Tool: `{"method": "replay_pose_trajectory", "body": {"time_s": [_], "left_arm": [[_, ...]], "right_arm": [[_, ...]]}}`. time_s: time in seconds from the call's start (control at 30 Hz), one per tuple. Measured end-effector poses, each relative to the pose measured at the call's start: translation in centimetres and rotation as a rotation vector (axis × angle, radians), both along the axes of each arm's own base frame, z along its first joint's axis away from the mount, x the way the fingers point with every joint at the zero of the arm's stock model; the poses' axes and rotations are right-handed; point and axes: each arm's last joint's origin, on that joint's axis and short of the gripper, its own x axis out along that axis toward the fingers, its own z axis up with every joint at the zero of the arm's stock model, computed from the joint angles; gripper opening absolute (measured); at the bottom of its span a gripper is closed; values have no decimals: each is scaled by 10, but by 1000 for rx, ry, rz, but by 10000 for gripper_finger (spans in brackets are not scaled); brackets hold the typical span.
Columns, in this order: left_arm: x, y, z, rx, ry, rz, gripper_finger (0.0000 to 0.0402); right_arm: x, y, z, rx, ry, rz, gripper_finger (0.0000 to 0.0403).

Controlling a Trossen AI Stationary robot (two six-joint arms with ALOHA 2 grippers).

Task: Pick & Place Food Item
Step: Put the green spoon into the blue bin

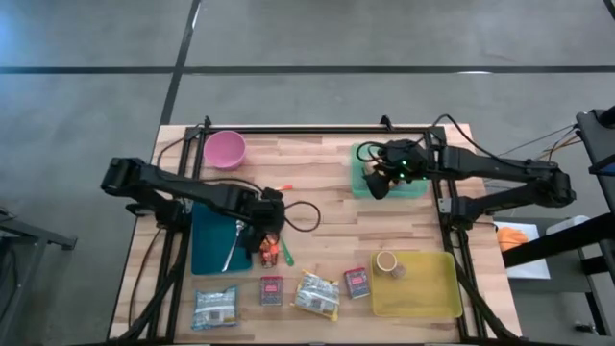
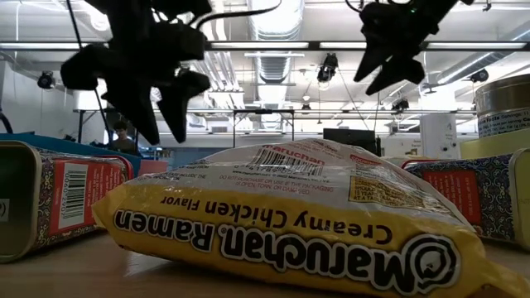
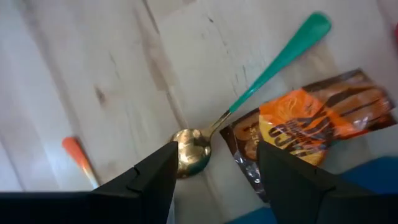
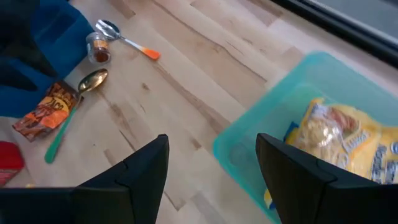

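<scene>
Task item: your likely target is the orange-and-brown snack packet [image 3: 311,134], lying flat on the bench [image 1: 317,245] beside the blue tray [image 1: 213,245]; which food item is meant is my judgement, not shown
Appearance: a glossy foil-type wrapper, brown ends, orange middle with dark lettering, slightly crumpled; a gold-bowled spoon with a green handle [image 3: 273,62] lies just beside it, bowl near one end of the packet
Handling: expect it light, soft and slippery; contents may crush, so close gently
Where to grip: take it across the narrow width near the middle; the flat ends will likely slide out of the fingers
Left gripper [image 3: 214,180]: hangs directly above the spoon bowl and the packet's edge, fingers apart, holding nothing
Right gripper [image 4: 211,180]: hovers at the rim of the teal bin [image 4: 280,118], fingers apart, empty
Bin contents: a yellow noodle pack [image 4: 348,149] already lies inside
Hazard: the spoon sits close enough that you could catch it with the packet; an orange-handled spoon [image 4: 127,42] and small jar [image 4: 97,48] lie further off
Other stock: a Maruchan ramen pack [image 2: 290,219] and tins remain along the front edge of the bench
</scene>
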Motion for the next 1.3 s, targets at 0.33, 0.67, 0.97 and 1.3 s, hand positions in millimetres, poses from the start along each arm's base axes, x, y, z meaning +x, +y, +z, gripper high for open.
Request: {"method": "replay_pose_trajectory", "body": {"time_s": [0.33, 0.67, 0.97, 1.3], "left_arm": [[24, -4, -18, 50, 50, -253, 222], [25, -5, -25, 70, 51, -403, 203], [23, -5, -37, 60, 12, -420, 152], [12, -2, -56, 90, 37, -408, 150]], "right_arm": [[-14, 4, -15, 19, -92, -24, 237], [-15, 4, -22, 34, -85, -25, 237], [-15, 4, -22, 33, -85, -21, 237], [-13, 11, -22, 43, -92, 3, 237]]}}
